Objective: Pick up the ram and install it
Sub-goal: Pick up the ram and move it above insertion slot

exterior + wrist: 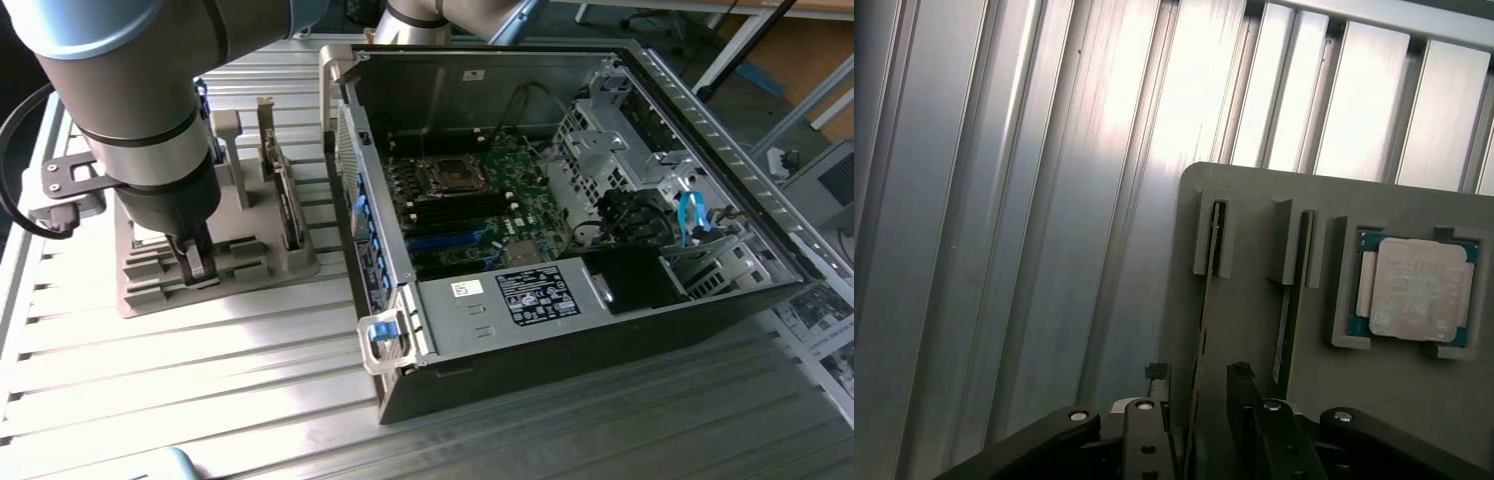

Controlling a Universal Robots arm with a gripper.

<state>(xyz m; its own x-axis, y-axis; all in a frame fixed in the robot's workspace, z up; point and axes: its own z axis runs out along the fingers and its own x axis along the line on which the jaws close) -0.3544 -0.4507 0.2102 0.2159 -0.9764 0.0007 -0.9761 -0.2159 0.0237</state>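
Between the released fingers [1149, 440] of the gripper [1197, 385], the ram [1206, 310] is shown standing on edge in the grey holder [1374, 400]. Its flat faces should be clamped squarely, so the neighbouring stick [1289, 320] beyond one finger is left undisturbed.

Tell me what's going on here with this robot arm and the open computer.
A robot arm is working at a gray parts holder beside an open desktop computer case. Its hand is lowered over the holder, open, with a finger on each side of a RAM stick standing on edge in its slot. The stick is not lifted out yet. A second stick and a CPU chip sit in the holder alongside.
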